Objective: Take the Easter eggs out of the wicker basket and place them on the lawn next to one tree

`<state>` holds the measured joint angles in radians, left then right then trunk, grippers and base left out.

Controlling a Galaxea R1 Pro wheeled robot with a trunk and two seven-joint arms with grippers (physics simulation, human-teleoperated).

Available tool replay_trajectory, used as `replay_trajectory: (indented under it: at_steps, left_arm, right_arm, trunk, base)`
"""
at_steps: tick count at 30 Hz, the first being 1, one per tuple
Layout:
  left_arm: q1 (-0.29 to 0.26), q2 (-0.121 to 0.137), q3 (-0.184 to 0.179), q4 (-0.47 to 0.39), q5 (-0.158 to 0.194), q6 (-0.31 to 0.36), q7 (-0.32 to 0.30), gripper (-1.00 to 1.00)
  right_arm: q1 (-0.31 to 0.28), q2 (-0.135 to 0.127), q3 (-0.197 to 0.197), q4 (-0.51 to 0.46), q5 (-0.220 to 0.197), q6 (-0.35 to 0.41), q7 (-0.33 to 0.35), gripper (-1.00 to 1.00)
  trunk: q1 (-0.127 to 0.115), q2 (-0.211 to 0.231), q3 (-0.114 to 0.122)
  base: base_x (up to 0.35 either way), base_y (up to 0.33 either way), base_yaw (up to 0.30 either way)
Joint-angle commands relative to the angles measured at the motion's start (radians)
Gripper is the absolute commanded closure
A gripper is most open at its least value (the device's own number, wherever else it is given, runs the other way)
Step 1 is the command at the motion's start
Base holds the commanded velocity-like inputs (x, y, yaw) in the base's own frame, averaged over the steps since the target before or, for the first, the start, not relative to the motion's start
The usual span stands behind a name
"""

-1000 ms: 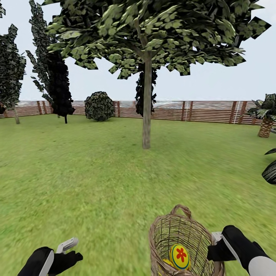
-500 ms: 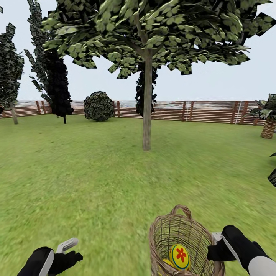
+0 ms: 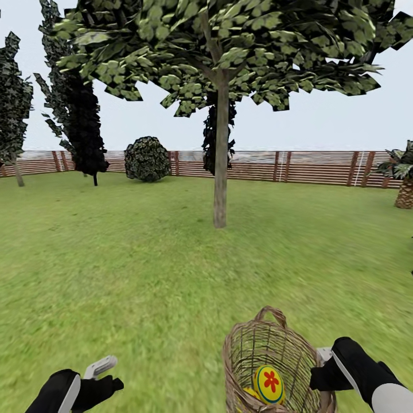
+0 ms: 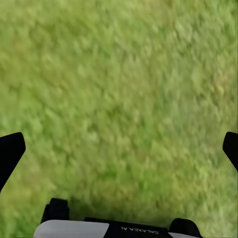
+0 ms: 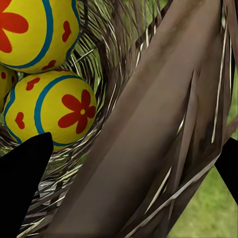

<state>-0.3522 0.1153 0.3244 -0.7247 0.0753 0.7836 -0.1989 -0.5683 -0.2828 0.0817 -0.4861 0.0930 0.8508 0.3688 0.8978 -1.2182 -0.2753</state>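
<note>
In the head view the wicker basket point(image 3: 274, 351) hangs low at the right, above the lawn point(image 3: 143, 258). My right gripper point(image 3: 321, 373) is shut on its rim. A yellow Easter egg point(image 3: 268, 383) with a red flower lies inside. The right wrist view shows my right gripper point(image 5: 126, 173) astride the basket wall point(image 5: 148, 129), with three eggs point(image 5: 57, 111), point(image 5: 34, 29), point(image 5: 4, 79) packed at the bottom. My left gripper point(image 3: 106, 376) is open and holds nothing, and in the left wrist view it point(image 4: 119, 153) hovers over bare grass. The tree point(image 3: 220, 172) stands straight ahead, a few metres off.
A wooden fence point(image 3: 310, 166) closes the far side of the lawn. Dark narrow trees point(image 3: 80, 126) and a round bush point(image 3: 148, 159) stand at the back left. A short palm point(image 3: 404, 183) is at the right edge.
The whole view has crept forward and turned slightly. The tree looks a little nearer and the palm has slid toward the right edge. Both arms and the basket keep their places in the picture.
</note>
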Motion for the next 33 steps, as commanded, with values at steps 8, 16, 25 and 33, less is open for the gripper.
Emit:
replay_trajectory:
  at_steps: [8,16,25,33]
  left_arm:
    - [-0.001,0.001,0.004,-0.001,0.007,0.006,0.001,-1.00]
    - [-0.001,0.001,0.004,-0.001,0.007,0.006,0.001,-1.00]
    - [-0.001,0.002,0.004,-0.001,0.009,0.006,0.001,-1.00]
    - [-0.001,0.003,0.004,-0.001,0.009,0.006,0.001,-1.00]
  right_arm:
    - [-0.001,-0.001,0.004,-0.002,0.001,0.004,0.009,1.00]
    - [-0.001,-0.001,0.003,-0.002,0.001,0.004,0.009,1.00]
    - [-0.001,-0.001,0.004,-0.002,0.001,0.004,0.009,1.00]
    - [-0.001,-0.001,0.003,-0.002,0.001,0.004,0.009,1.00]
  trunk:
    - [0.001,-0.001,-0.001]
    - [0.001,-0.001,-0.001]
    - [0.001,-0.001,-0.001]
    - [0.001,-0.001,-0.001]
  base:
    - [0.337,0.000,0.000]
    - [0.337,0.000,0.000]
    - [0.337,0.000,0.000]
    - [0.337,0.000,0.000]
